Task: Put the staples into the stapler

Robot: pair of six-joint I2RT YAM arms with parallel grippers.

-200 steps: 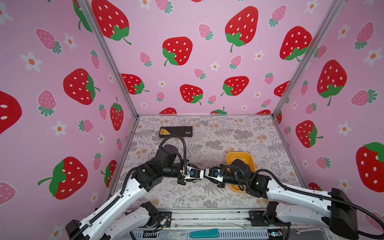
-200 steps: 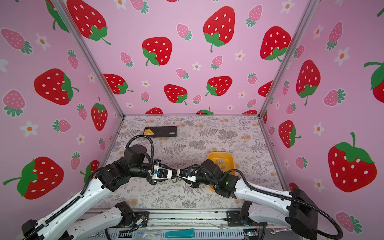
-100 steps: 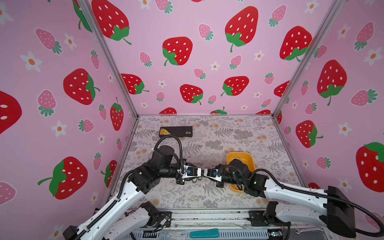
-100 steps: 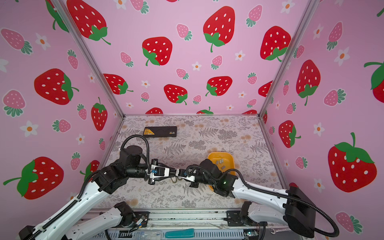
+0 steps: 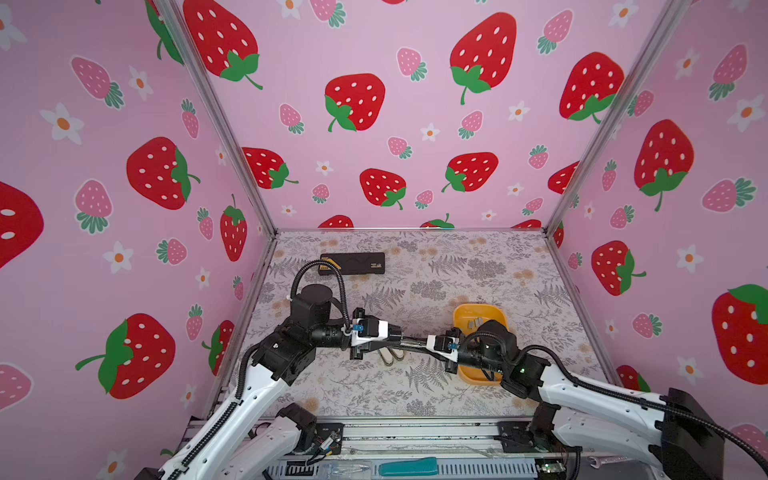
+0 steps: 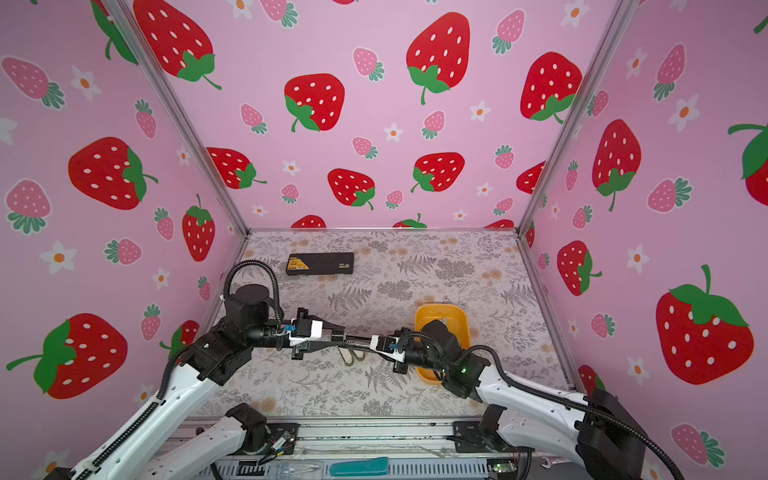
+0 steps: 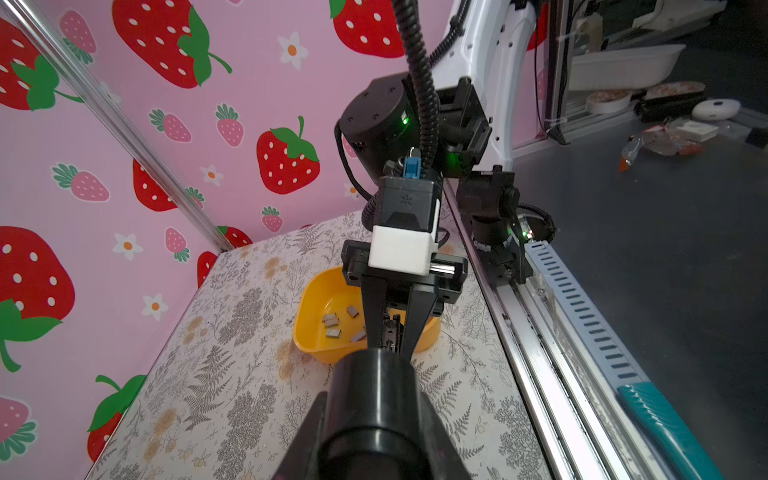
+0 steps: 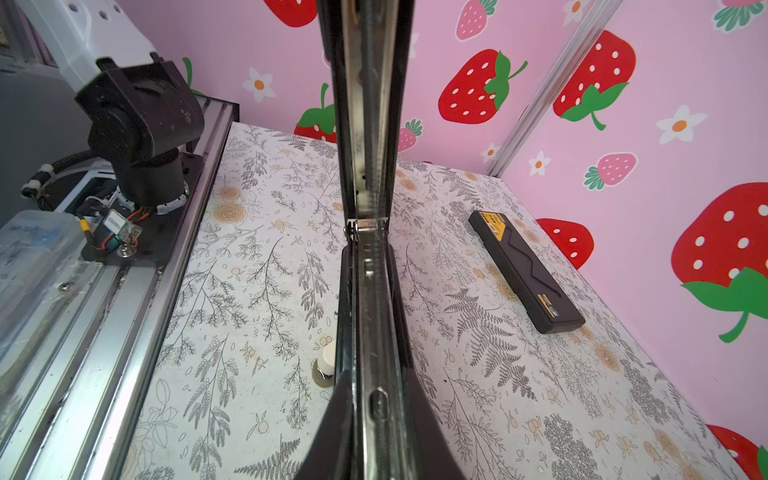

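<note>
A black stapler (image 5: pixel 409 343) hangs opened out above the table's middle, held from both ends. My left gripper (image 5: pixel 398 334) is shut on its black top arm (image 7: pixel 374 407). My right gripper (image 5: pixel 420 345) is shut on its metal channel (image 8: pixel 374 311), which runs out between the dark fingers (image 8: pixel 332 419). Both top views show the two grippers held apart, with the stapler spanning the gap. The staples (image 7: pixel 332 322), several small grey strips, lie loose in a yellow tray (image 7: pixel 311 299) (image 5: pixel 478 309) just behind my right wrist. None shows in the stapler's channel.
A long black case (image 5: pixel 353 263) lies near the back left wall. A small whitish item (image 5: pixel 388 356) rests on the table right under the held stapler. Pink strawberry walls close three sides; a metal rail (image 7: pixel 540 332) runs along the front edge.
My right gripper has shut onto the stapler's metal channel. The left arm has drawn leftward, and the two grippers now stand slightly further apart.
</note>
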